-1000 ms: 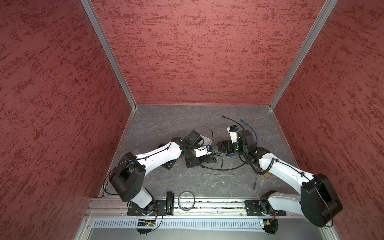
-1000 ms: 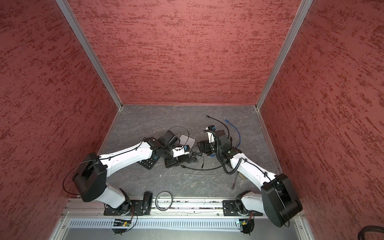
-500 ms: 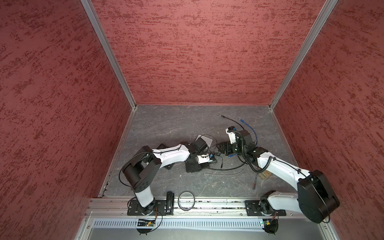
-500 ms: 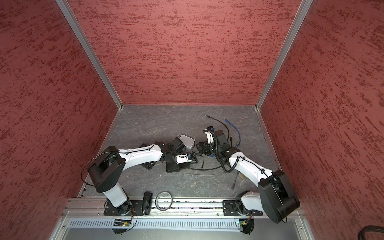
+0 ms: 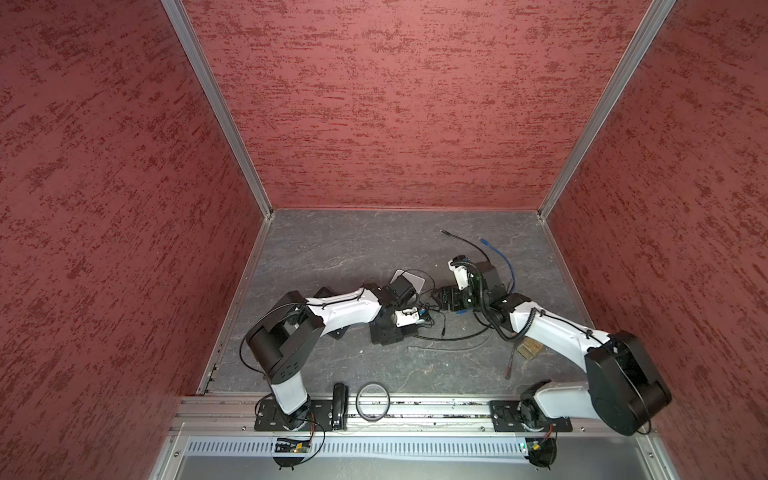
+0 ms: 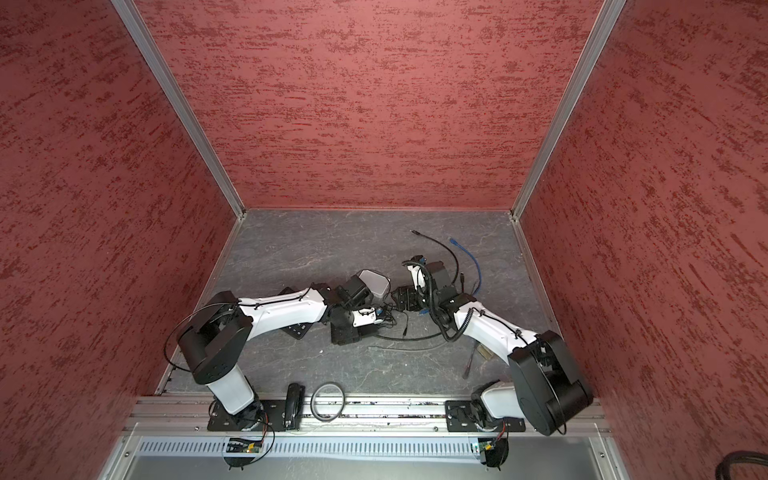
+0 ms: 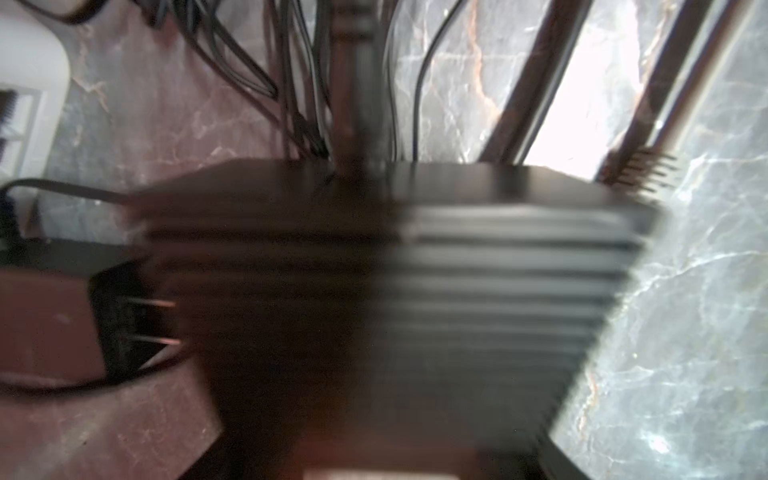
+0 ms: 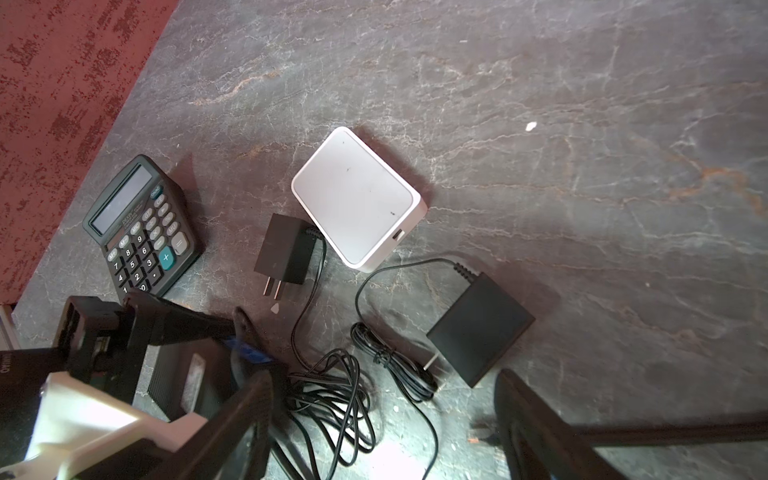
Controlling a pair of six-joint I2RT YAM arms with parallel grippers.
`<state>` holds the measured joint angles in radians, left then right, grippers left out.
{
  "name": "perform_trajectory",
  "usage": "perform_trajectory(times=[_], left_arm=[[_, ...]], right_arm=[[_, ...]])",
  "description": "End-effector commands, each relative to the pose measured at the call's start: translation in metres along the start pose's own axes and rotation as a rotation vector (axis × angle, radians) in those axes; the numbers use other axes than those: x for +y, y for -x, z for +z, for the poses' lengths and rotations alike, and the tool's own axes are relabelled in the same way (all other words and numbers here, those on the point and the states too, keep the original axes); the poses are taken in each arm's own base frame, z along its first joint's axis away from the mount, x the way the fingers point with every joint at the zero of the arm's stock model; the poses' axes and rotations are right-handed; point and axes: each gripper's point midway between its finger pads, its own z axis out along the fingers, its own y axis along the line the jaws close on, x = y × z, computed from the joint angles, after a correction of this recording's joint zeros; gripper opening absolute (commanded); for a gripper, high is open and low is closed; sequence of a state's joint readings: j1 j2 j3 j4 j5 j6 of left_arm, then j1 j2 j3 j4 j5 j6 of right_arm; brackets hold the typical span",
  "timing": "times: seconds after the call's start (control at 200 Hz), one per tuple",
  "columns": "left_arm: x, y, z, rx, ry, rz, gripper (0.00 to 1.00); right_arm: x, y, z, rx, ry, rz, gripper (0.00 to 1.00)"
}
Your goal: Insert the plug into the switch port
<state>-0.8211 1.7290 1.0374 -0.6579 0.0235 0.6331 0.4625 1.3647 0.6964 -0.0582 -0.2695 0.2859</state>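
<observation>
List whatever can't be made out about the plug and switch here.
Black switch: left wrist view, motion blur smears it; no port readable.
Left gripper: both top views, too small to judge its grip.
Blue plug: right wrist view, mostly hidden behind that gripper.

- Walls [image 5: 395, 104]: rough red txtd finish.
- Floor [image 8: 540, 104]: grey marbled, smooth, slight sheen.
- White box [image 8: 355, 197]: smooth plastic, satin.
- Switch [image 7: 498, 270]: blk ribbed casing.
- Calculator [image 8: 141, 226]: dk matt plastic.
</observation>
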Motion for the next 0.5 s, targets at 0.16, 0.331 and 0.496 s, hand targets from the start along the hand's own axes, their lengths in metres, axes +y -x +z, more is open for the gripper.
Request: perform_trajectory(times=[0.16, 0.331, 0.496], left_arm=[[0.011, 0.015, -0.027, -0.083, 0.057, -0.018, 0.99], [0.020, 0.021, -0.047, -0.153, 0.112, -0.053, 1.00], [0.026, 0.031, -0.078, -0.298, 0.161, -0.132, 1.00]], right_arm=[[0.008, 0.020, 0.001, -0.047, 0.028, -0.049, 0.85], [0.013, 0.031, -0.002, -0.067, 0.041, -0.138, 0.84], [0.026, 0.038, -0.013, -0.085, 0.076, -0.274, 0.83]])
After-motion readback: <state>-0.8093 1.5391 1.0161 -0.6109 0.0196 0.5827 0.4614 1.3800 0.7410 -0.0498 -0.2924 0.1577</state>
